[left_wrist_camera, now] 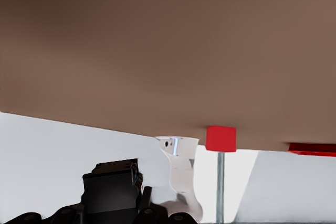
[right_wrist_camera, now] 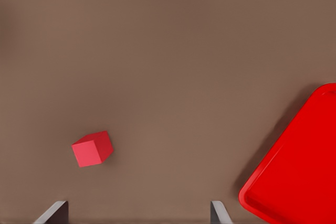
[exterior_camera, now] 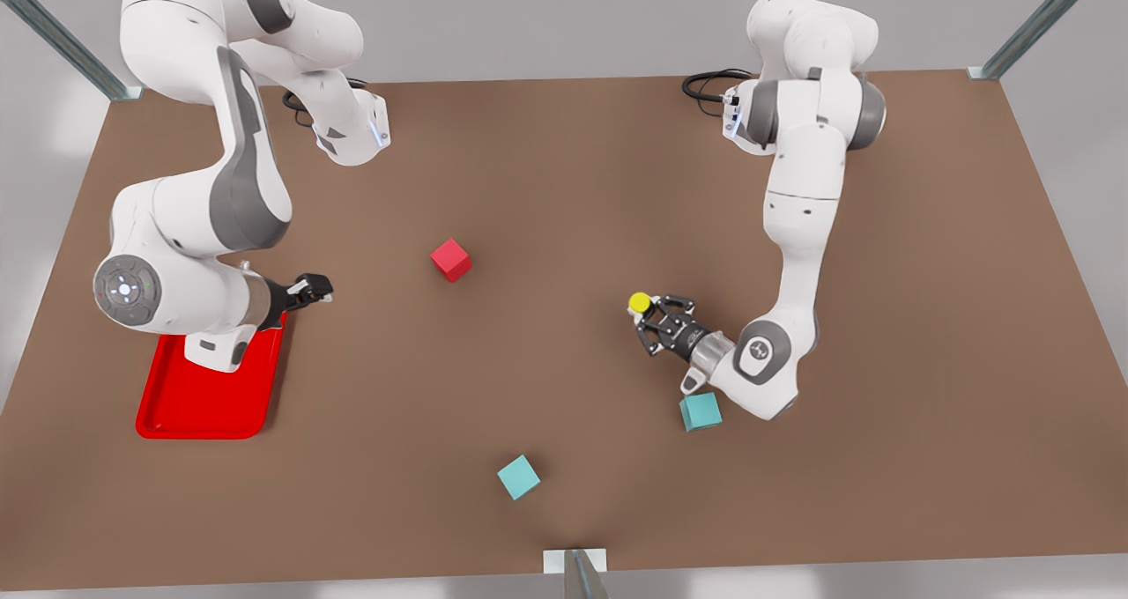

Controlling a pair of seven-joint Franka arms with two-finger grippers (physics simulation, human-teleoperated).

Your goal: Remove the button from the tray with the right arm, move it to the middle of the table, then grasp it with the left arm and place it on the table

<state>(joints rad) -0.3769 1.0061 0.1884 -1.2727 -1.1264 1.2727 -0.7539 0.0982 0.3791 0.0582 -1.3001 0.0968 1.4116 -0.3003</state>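
The button (exterior_camera: 641, 303), a yellow cap on a dark body, sits at the tip of my left gripper (exterior_camera: 656, 320), a little to the front view's right of the table's (exterior_camera: 564, 185) middle. The gripper lies low and nearly level, and its fingers look shut on the button. In the left wrist view the dark body (left_wrist_camera: 111, 186) shows between the black finger links. My right gripper (exterior_camera: 313, 289) hangs open and holds nothing, at the far corner of the red tray (exterior_camera: 207, 410) on the front view's left. Its fingertips (right_wrist_camera: 55, 212) show over bare table beside the tray (right_wrist_camera: 299, 171).
A red cube (exterior_camera: 451, 259) lies between the two grippers and shows in both wrist views (left_wrist_camera: 220, 138) (right_wrist_camera: 92, 149). One teal cube (exterior_camera: 701, 411) sits just under the left arm's wrist. Another teal cube (exterior_camera: 518, 476) lies near the front edge.
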